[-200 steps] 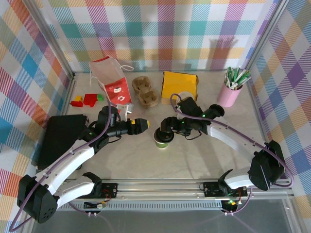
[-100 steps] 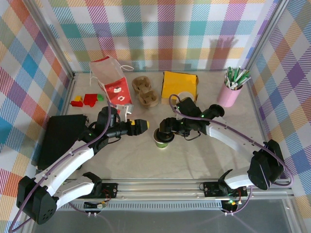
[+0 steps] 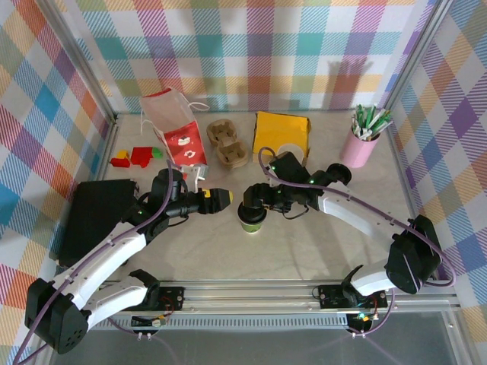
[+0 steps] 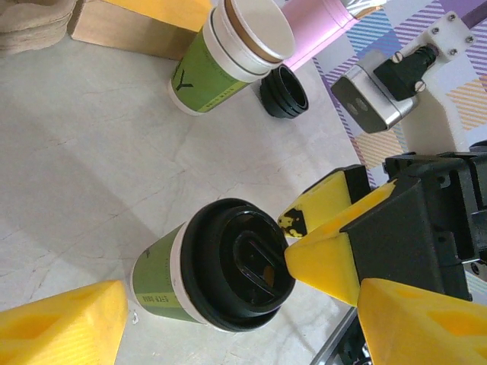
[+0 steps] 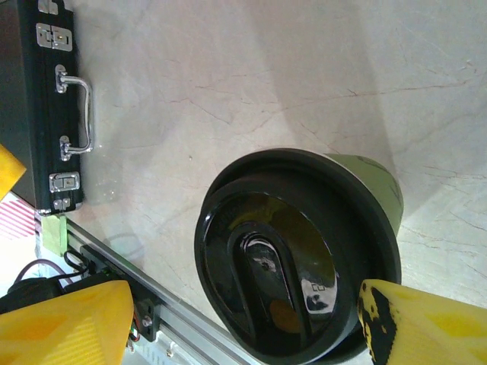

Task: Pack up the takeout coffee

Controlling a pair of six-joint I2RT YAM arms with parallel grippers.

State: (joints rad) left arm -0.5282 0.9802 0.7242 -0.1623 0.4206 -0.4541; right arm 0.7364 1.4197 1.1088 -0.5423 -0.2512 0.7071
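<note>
The left hand [image 3: 222, 198] is held apart and empty, just beside the takeout coffee [image 3: 252, 221], which stands lidded on the tabletop [image 3: 319, 243]. The right hand [image 3: 251, 202] is open against the edge of its lid, seemingly not clamped. Pushing the lid into place is in hand; bringing the left hand to the lid is called for.

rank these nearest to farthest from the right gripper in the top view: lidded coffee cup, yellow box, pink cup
1. lidded coffee cup, directly at the right gripper
2. yellow box, behind it, toward the back wall
3. pink cup, back right corner
</note>
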